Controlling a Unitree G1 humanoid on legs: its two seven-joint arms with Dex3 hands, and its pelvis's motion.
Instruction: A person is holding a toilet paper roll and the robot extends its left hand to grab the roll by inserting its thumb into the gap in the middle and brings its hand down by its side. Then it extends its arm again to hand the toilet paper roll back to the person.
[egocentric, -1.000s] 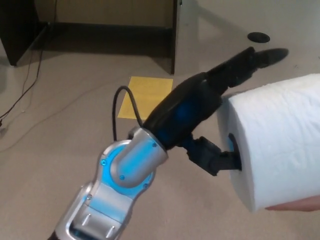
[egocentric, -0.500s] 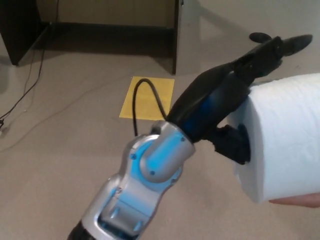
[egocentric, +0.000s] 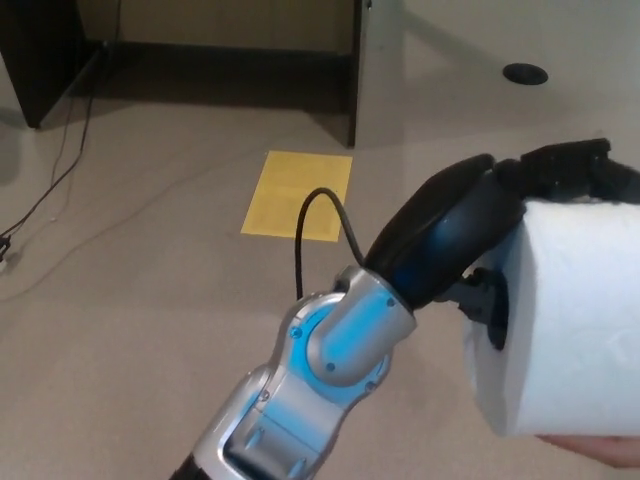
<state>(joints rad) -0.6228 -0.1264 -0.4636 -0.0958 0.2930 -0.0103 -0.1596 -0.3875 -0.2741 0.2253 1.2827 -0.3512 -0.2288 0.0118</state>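
- The beige carpeted floor (egocentric: 150, 300) fills most of the head view. A flat yellow paper sheet (egocentric: 298, 195) lies on it below the dark wooden desk frame (egocentric: 200, 60), and thin dark cables (egocentric: 60, 180) trail at the far left.
- The large white toilet paper roll (egocentric: 565, 320) sits at the right edge, raised off the floor, its open core facing the robot arm. Its far end is cut off by the frame.
- The left hand (egocentric: 470, 250), glossy black on a silver and blue forearm (egocentric: 320, 370), is against the roll. The thumb (egocentric: 490, 305) reaches into the core, and the two thick fingers (egocentric: 570, 170) lie over the top of the roll, pinching its wall.
- Judgement: the grab is the step in hand. To do it well, seat the thumb deep in the core and press the fingers firm on the paper before any pull; lower the arm only once the person lets go.
- A person's hand (egocentric: 600, 450) shows as a sliver under the roll; its grip cannot be made out.
- How far the thumb goes in is hidden.
- The right hand does not show.
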